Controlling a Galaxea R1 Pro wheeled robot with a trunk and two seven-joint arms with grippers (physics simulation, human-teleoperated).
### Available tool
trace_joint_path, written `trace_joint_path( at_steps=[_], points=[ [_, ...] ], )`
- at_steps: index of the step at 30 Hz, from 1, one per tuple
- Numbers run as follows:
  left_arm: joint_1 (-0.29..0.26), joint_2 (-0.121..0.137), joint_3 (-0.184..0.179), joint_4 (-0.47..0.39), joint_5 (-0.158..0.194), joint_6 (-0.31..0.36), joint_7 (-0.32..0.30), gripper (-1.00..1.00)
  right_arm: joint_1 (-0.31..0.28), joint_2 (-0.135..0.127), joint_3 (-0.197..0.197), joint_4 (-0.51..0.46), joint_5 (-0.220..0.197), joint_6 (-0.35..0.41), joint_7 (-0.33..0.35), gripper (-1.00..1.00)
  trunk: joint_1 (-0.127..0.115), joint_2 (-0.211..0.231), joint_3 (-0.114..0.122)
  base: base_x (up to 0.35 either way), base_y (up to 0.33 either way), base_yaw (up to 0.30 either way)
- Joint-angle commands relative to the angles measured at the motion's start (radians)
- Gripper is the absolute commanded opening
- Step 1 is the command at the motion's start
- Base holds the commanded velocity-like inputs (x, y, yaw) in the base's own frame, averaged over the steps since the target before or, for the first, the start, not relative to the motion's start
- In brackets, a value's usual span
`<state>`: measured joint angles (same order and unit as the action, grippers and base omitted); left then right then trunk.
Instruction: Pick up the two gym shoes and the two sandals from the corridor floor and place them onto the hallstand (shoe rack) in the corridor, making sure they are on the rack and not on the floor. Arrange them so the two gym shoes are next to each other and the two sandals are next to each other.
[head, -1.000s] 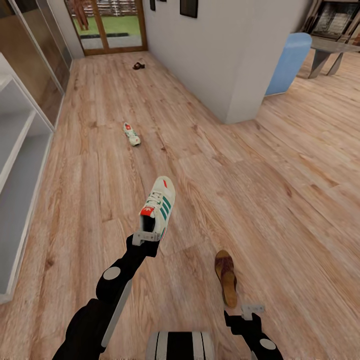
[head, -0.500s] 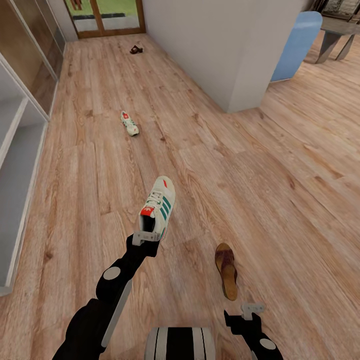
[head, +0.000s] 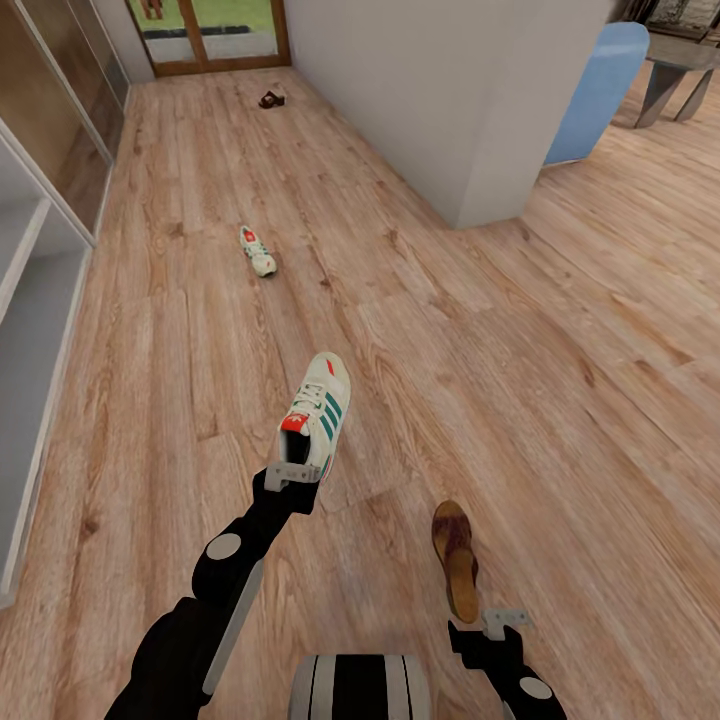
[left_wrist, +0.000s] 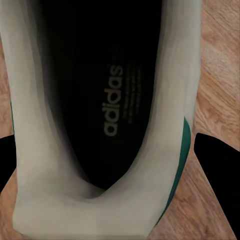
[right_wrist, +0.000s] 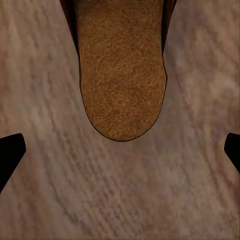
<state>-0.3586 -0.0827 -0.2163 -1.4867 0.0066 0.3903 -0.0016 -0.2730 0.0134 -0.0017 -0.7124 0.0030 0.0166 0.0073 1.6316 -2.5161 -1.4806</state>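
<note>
I count two sneakers: one (head: 317, 412) at my left gripper (head: 292, 474), roughly centre, and a second (head: 259, 250) lying on the floor (head: 520, 380) toward 11 o'clock. I count two sandals: one (head: 455, 558) near my right gripper (head: 505, 622) at about 5 o'clock, and another (head: 270, 99), small and dark, far off toward 12 o'clock by the door. That makes four pieces of footwear. I have two grippers.

You have even, bright, shadowless light on the corridor floor (head: 480, 330); far details look soft, and both wrist views are blurred at close range.
</note>
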Motion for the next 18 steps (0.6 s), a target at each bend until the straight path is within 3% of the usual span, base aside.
trace_joint_path(
  at_steps=[1,10,18],
  points=[
    [0.000,0.000,0.000,-0.001,0.000,0.005,0.000,-1.00,0.000,0.000,0.000,-0.001,0.000,0.002,0.001,1.00,0.000,0.000,-0.001,0.019,0.000,0.000],
    [0.000,0.000,0.000,0.000,0.001,0.005,0.000,-1.00,0.000,0.000,0.000,-0.001,0.000,0.001,0.001,1.00,0.000,0.000,-0.001,0.123,0.020,0.000],
    [0.000,0.000,0.000,0.000,0.000,0.005,0.000,-1.00,0.000,0.000,-0.001,-0.001,0.000,0.001,0.000,1.00,0.000,0.000,-0.001,0.029,0.003,0.000]
  ],
)
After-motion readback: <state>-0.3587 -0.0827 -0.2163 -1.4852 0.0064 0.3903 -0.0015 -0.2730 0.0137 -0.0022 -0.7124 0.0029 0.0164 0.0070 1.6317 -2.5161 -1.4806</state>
